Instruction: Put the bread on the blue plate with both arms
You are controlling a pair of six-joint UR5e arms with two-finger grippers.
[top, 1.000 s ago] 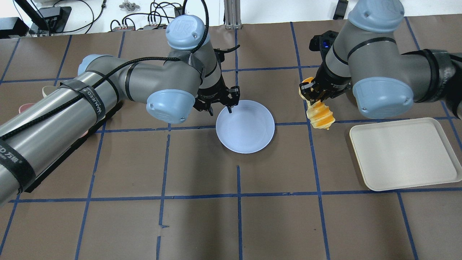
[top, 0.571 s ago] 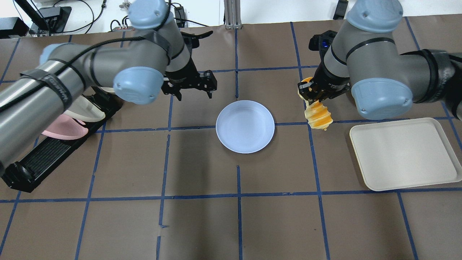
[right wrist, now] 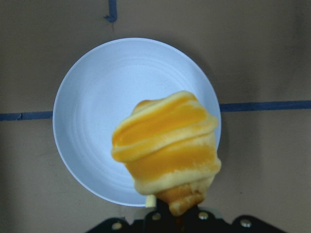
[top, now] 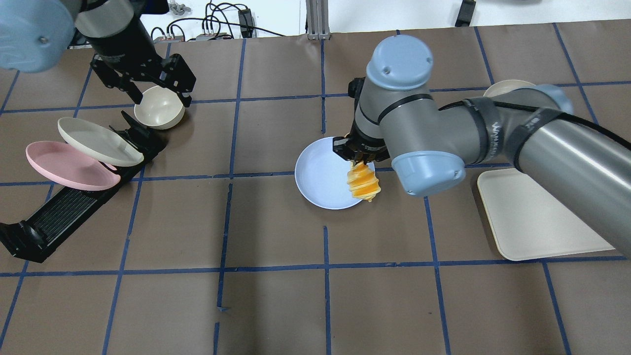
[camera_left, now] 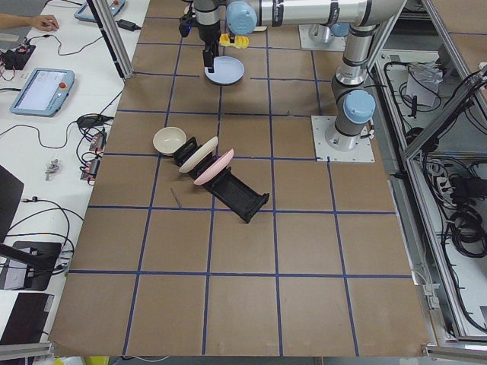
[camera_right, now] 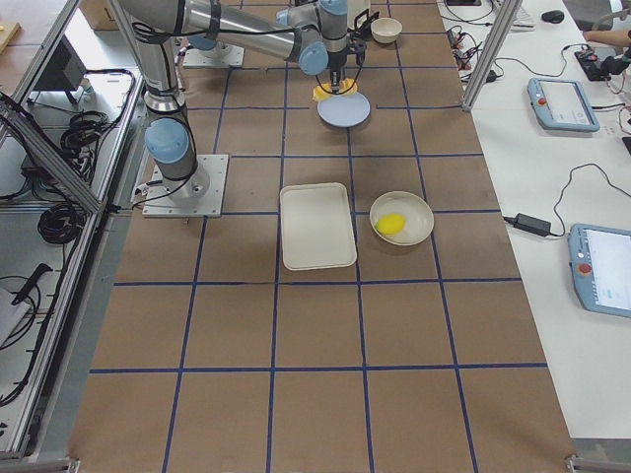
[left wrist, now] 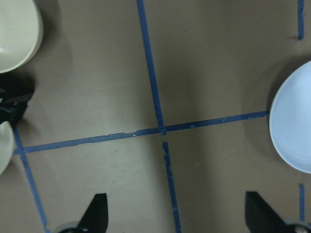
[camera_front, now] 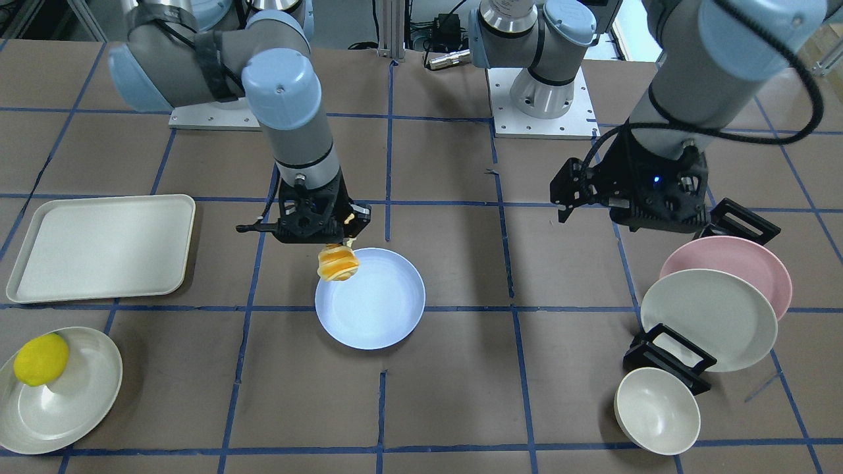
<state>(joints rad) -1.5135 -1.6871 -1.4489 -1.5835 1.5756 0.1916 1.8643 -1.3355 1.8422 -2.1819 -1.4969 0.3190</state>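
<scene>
The bread (top: 363, 183), a cream roll with orange stripes, hangs from my right gripper (top: 356, 157), which is shut on its top end. It hangs over the right part of the blue plate (top: 318, 177), above the plate and not resting on it. In the right wrist view the bread (right wrist: 167, 150) covers the plate's (right wrist: 92, 121) near side. In the front view the bread (camera_front: 338, 263) hangs at the rim of the plate (camera_front: 375, 309). My left gripper (top: 157, 94) is open and empty, far left of the plate, high above the bare table between a cream bowl (top: 160, 116) and the plate. Its fingertips (left wrist: 97, 213) stand wide apart.
A cream tray (top: 542, 222) lies right of the plate. A black rack (top: 59, 217) at the left holds a pink plate (top: 64, 165) and a cream plate (top: 96, 135). A yellow lemon-like ball (camera_front: 41, 359) sits on a cream plate (camera_front: 72, 408).
My left gripper has drawn back from the blue plate to the far left, over the bare table between the cream bowl and the plate. My right gripper has carried the bread left, from beside the plate to over it.
</scene>
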